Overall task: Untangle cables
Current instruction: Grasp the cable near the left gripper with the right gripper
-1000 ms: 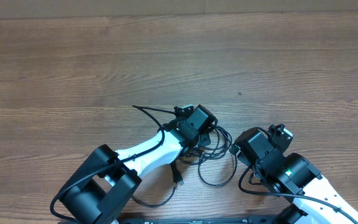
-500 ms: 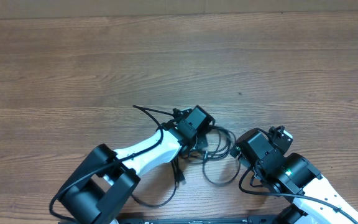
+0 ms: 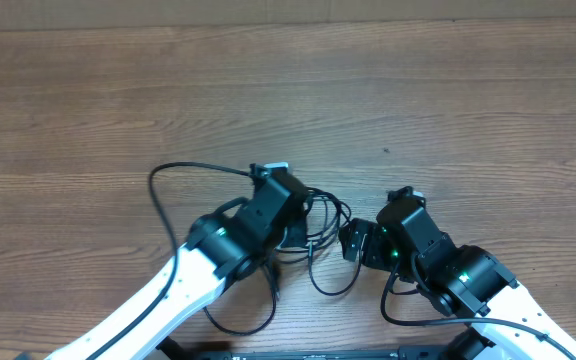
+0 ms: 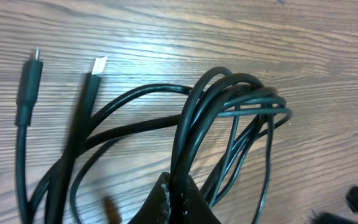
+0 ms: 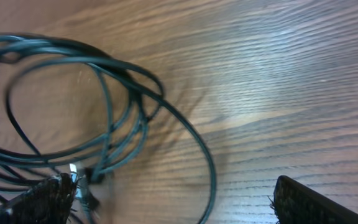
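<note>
Left fingers (image 4: 174, 200) pinch cables (image 4: 229, 102) | right fingers (image 5: 303, 202) spread — plugs (image 4: 28, 87) on table (image 4: 166, 31)

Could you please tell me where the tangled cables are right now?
The cables are pinched in the left arm's shut fingers; overhead, that is near the table's middle, between both arms, with the right arm's open fingers close on their right.

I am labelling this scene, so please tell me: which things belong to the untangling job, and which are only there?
Job: cables, pinched in the left claw; right claw, open.
Only there: table; left arm's own thick cord.
</note>
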`<control>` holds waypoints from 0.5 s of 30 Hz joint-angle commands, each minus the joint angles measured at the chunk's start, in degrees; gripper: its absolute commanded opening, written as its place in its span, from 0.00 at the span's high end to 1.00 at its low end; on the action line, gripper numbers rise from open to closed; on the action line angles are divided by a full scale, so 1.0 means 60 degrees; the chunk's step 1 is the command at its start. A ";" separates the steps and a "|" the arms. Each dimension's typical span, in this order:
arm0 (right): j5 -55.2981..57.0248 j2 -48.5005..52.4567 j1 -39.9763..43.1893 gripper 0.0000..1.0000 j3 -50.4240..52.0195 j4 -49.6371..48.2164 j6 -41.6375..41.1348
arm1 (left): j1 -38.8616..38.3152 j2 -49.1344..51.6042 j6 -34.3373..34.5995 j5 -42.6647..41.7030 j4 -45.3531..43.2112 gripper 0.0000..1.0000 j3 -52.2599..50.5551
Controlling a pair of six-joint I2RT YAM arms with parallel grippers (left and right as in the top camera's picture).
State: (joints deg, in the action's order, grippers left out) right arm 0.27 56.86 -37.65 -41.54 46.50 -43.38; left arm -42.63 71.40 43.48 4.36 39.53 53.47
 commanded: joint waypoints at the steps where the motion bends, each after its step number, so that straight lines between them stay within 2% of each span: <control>1: -0.0892 -0.0029 -0.0036 0.00 0.0076 -0.0102 0.1122 | 0.0040 -0.0743 -0.0612 0.0557 0.0364 0.96 -0.0007; 5: -0.2266 -0.0029 -0.0036 0.04 0.0076 -0.0623 0.1898 | 0.0040 -0.1228 -0.0827 0.0517 0.0874 0.96 -0.0007; 6: -0.2645 -0.0029 -0.0036 0.07 0.0076 -0.0841 0.1996 | 0.0040 -0.1304 -0.0823 0.0517 0.0962 0.96 -0.0007; 7: -0.2925 -0.0029 -0.0036 0.16 0.0076 -0.1027 0.1902 | 0.0040 -0.1355 -0.0823 0.0514 0.1005 0.96 -0.0007; 9: -0.3526 -0.0025 -0.0036 0.32 0.0076 -0.1392 0.0765 | 0.0040 -0.1439 -0.0809 0.0474 0.1024 0.96 -0.0007; 10: -0.3858 -0.0025 -0.0036 0.37 0.0076 -0.1570 -0.0015 | 0.0040 -0.1475 -0.0787 0.0386 0.1009 0.96 -0.0007; 12: -0.4284 -0.0018 -0.0036 0.38 0.0076 -0.1905 -0.1300 | 0.0040 -0.1490 -0.0783 0.0222 0.0911 0.96 -0.0007; 14: -0.4302 -0.0007 -0.0036 0.50 0.0076 -0.2069 -0.2328 | 0.0040 -0.1490 -0.0783 0.0098 0.0820 0.96 -0.0007; 15: -0.4237 0.0007 -0.0036 0.53 0.0076 -0.2171 -0.2779 | 0.0040 -0.1490 -0.0783 0.0069 0.0787 0.96 -0.0007</control>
State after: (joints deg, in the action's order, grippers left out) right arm -21.89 56.86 -37.65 -41.52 34.24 -49.52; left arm -42.63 63.64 40.01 5.74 44.95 53.45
